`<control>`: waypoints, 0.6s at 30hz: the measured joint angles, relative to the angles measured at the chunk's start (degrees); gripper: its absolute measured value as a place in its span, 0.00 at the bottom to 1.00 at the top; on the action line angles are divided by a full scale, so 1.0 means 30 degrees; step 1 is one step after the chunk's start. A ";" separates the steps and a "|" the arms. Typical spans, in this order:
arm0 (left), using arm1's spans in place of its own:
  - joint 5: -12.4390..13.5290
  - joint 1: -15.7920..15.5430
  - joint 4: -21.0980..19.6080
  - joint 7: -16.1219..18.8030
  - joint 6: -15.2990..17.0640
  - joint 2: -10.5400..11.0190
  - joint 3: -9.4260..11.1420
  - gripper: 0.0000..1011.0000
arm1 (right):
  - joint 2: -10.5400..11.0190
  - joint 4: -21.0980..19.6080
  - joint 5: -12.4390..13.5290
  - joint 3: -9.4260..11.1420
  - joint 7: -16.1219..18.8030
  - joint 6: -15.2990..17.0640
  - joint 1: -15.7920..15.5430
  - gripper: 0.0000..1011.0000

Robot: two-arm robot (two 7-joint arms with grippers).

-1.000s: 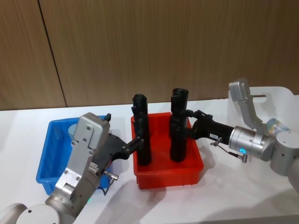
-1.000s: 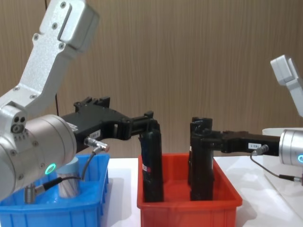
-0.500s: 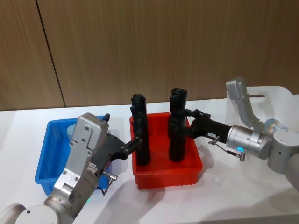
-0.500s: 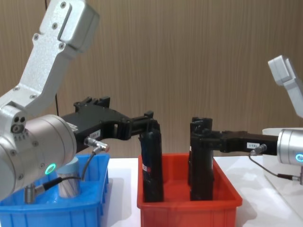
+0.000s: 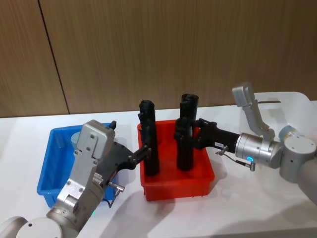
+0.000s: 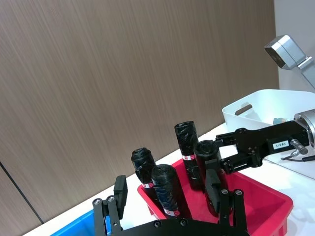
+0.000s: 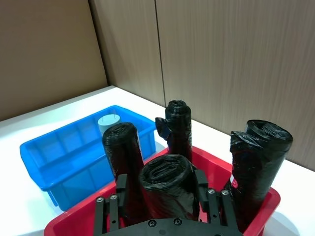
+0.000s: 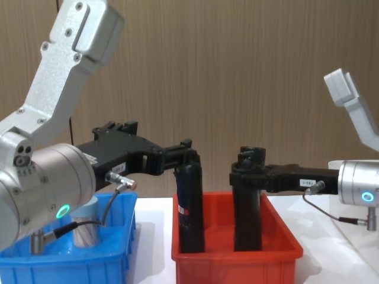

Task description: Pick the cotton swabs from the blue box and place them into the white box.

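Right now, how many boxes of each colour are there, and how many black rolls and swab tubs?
black rolls: 4
blue box: 1
red box: 1
white box: 1
cotton swabs tubs: 2
Total: 9

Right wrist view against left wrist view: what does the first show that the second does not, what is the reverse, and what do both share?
Right wrist view, not the left: the cotton swabs standing in the blue box.
Left wrist view, not the right: the white box, and the left end effector open astride one roll.
Both: the red bin, the four black rolls, and the right end effector closing on one of them.
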 joint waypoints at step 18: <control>0.0000 0.0000 0.0000 0.0000 0.0001 0.0000 0.0001 0.99 | -0.0162 0.0395 -0.0273 0.0040 -0.0023 -0.0384 0.0205 0.53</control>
